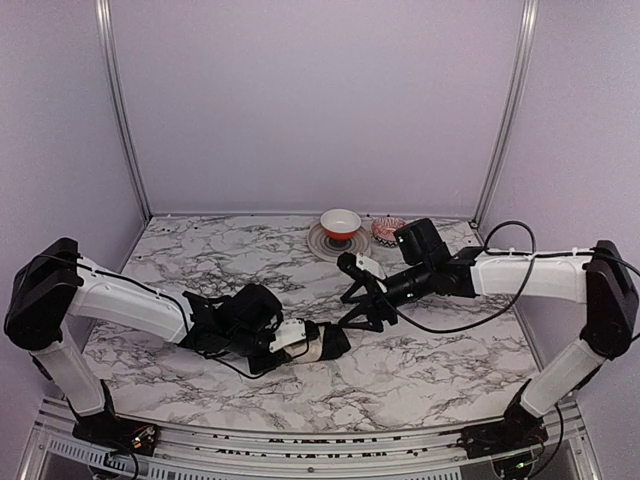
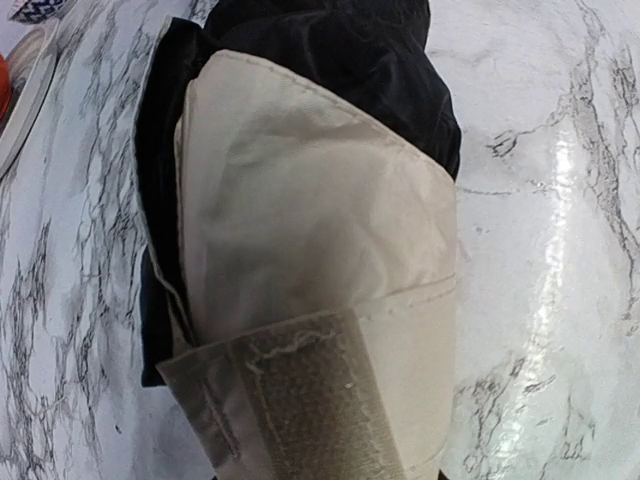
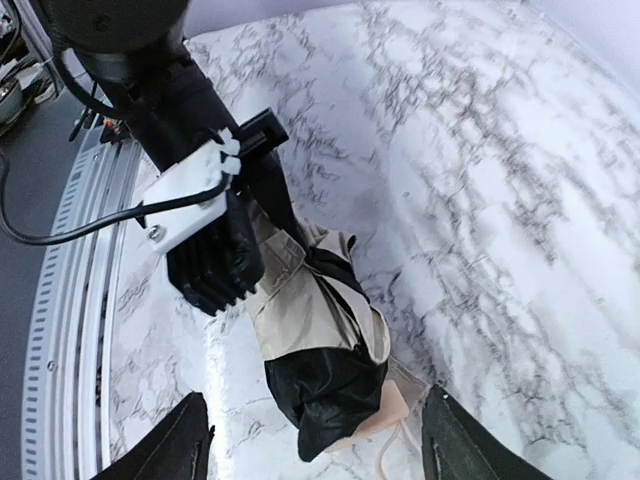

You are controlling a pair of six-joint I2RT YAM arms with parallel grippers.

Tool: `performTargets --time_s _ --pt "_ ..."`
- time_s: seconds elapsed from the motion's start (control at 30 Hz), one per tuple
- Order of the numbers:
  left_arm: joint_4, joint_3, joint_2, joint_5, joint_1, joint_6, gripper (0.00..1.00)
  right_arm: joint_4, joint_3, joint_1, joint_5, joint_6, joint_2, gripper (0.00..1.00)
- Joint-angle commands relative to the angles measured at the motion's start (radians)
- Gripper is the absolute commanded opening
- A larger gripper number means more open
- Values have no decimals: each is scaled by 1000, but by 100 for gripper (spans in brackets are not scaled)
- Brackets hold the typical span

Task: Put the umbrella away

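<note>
Towards the near side of the marble-patterned worktop [image 1: 430, 365], the umbrella [image 3: 310, 320] is found rolled into a short bundle of cream and black fabric. It is pinched at one end by the left fingers [image 1: 303, 342], so that, it is judged, the roll is stopped from springing open while it is fastened. Across the cream panel a hook-and-loop strap [image 2: 320, 400] is seen with its rough face exposed, so the closure is judged not yet made. Just beyond, the right fingers [image 1: 360, 310] are spread wide with nothing between them, poised near the bundle's free black end, presumably so that the strap or the roll can be taken. At the far edge a red-and-white bowl [image 1: 340, 220] is set on a grey plate [image 1: 322, 243], well apart from the work. No brand, label or writing can be read anywhere.
</note>
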Motion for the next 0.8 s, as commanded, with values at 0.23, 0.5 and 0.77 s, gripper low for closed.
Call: performTargets --time_s 0.23,0.5,0.77 --pt "-43 -5 -234 -189 35 -154 0 597 -316 -4 98 199 -184 71" --pt "-135 94 -359 -308 32 -104 0 780 -342 34 55 294 -113 70" --pt "-178 204 -367 -392 23 -81 0 892 -272 115 47 315 17 70"
